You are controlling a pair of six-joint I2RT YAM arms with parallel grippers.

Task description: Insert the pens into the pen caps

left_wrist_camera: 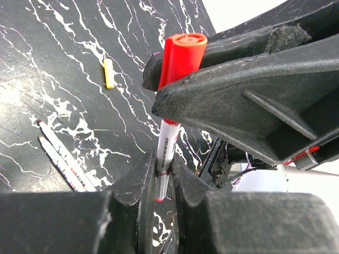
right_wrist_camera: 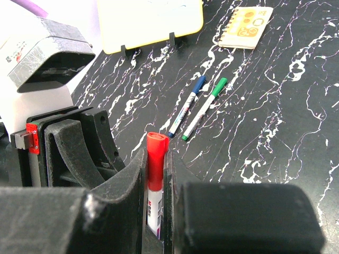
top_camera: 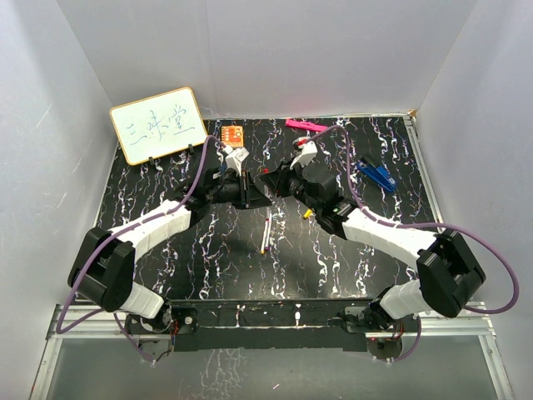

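L gripper [left_wrist_camera: 162,177] clenched on white pen [left_wrist_camera: 168,138] barrel, held up over mid table [top_camera: 216,262]. R gripper [right_wrist_camera: 157,164] pinches red cap [right_wrist_camera: 157,148], seated on pen's end.

**Red Cap, White Barrel, Marbled Black**

The stubby plastic pen cap [left_wrist_camera: 180,55] is bright red. The slim marker pen [left_wrist_camera: 167,145] has a white barrel with dark print. The flat surface [left_wrist_camera: 53,53] is black, veined white like marble. A small loose plastic cap [left_wrist_camera: 108,73] is yellow.

Handwritten Chinese characters, roughly 三味堂, on the whiteboard [top_camera: 158,125]
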